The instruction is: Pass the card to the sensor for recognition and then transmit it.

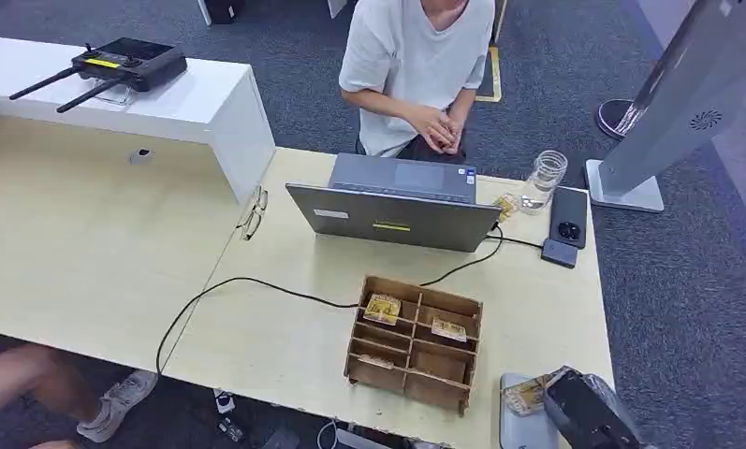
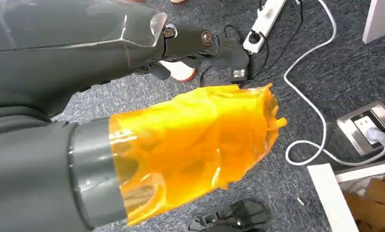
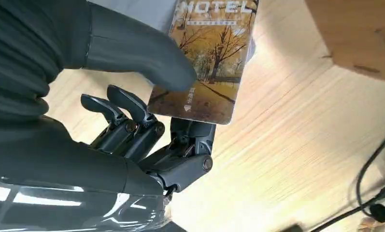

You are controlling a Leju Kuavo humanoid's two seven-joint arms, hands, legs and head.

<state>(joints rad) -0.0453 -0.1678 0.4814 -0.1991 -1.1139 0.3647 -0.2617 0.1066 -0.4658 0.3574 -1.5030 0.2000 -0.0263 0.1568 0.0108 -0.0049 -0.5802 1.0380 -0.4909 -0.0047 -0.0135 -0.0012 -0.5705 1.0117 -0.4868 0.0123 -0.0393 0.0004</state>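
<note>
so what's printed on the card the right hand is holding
Golden-brown autumn trees under white HOTEL lettering on the card, pinched by the right hand; right wrist view shows it best.

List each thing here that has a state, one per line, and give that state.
Card: held by the right hand, thumb on its face.
Laptop: open, facing the person.
Wooden box: lidless, cards in some compartments.
Jar: upright.
Phone: flat on the table.
Left hand: wrapped in orange film, above the floor.

Even bright indoor light, soft shadows; wrist views sharp close-up, perhaps slight glare on table [image 1: 88, 253].
</note>
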